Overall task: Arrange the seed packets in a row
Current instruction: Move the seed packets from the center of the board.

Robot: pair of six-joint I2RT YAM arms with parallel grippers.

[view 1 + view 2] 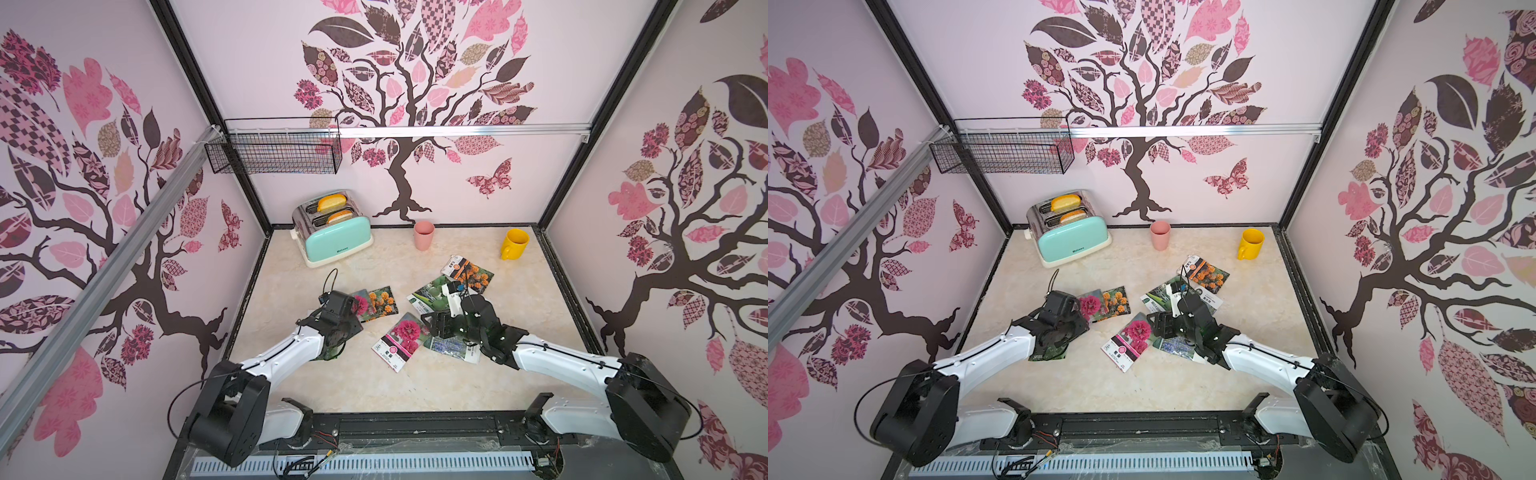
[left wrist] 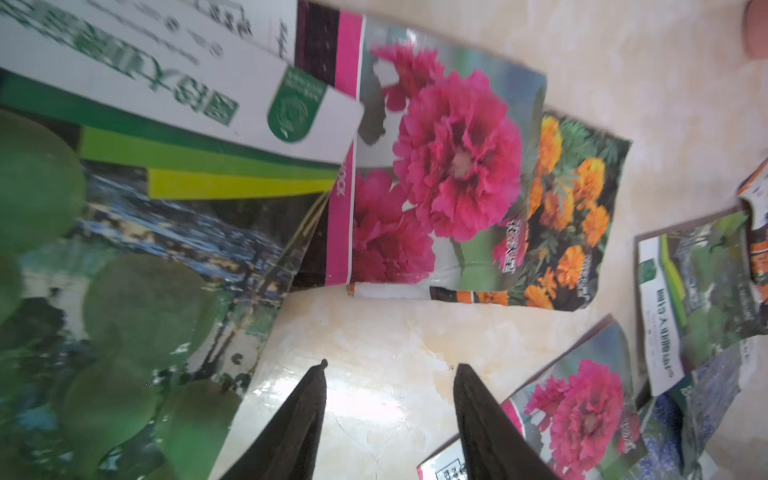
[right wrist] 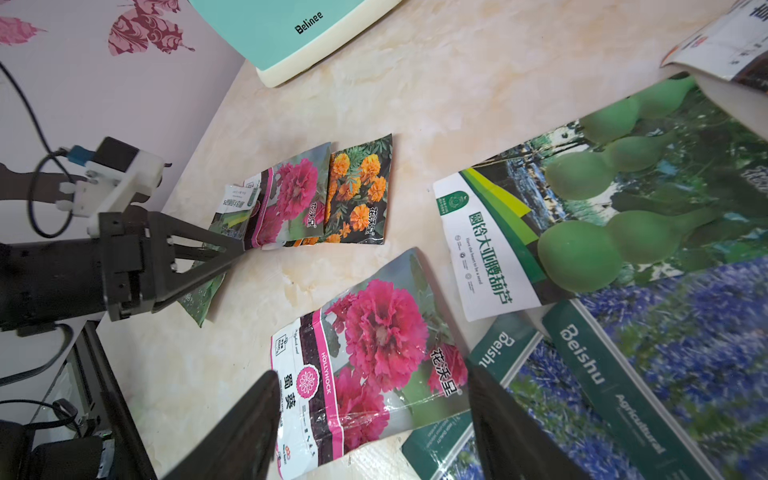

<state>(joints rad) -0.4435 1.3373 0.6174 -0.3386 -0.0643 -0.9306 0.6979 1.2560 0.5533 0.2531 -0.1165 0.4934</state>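
The seed packets (image 1: 383, 302) lie in two overlapping heaps mid-tabletop (image 1: 332, 382), no row yet. The left gripper (image 2: 390, 365) is spread and empty. The right gripper (image 3: 370, 374) is spread above the pink-flower packet (image 3: 374, 332), not touching it. Next it must pinch an edge.

Bright, even light — glare on the tabletop (image 2: 291, 386), blur over near seed packets (image 2: 124, 270), bowed edges in both top views.

Both top views look down; wrist views skim the table (image 2: 395, 332) closely.
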